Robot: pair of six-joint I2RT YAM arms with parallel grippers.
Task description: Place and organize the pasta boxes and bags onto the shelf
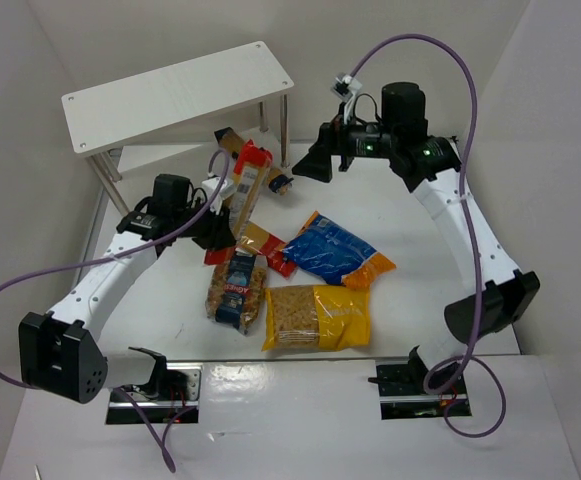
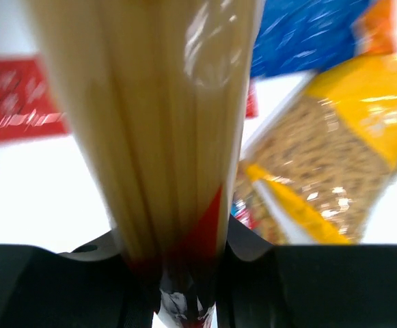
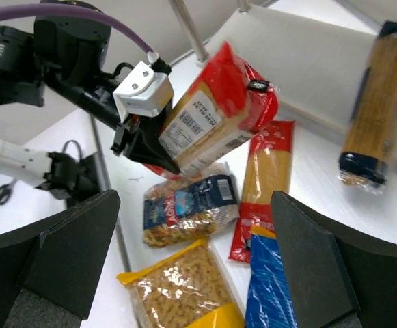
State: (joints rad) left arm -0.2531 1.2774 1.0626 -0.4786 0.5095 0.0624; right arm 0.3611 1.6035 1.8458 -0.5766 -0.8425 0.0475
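We have a long red spaghetti packet (image 1: 251, 182) up in the air, tipped, just in front of the white shelf (image 1: 170, 95). Our left gripper (image 1: 218, 226) is pinched tight on its bottom end. We think it is best to lift it over a board, lay it flat, then let go slowly. Our right gripper (image 1: 312, 166) is wide open and holds nothing. It should not get in the way.
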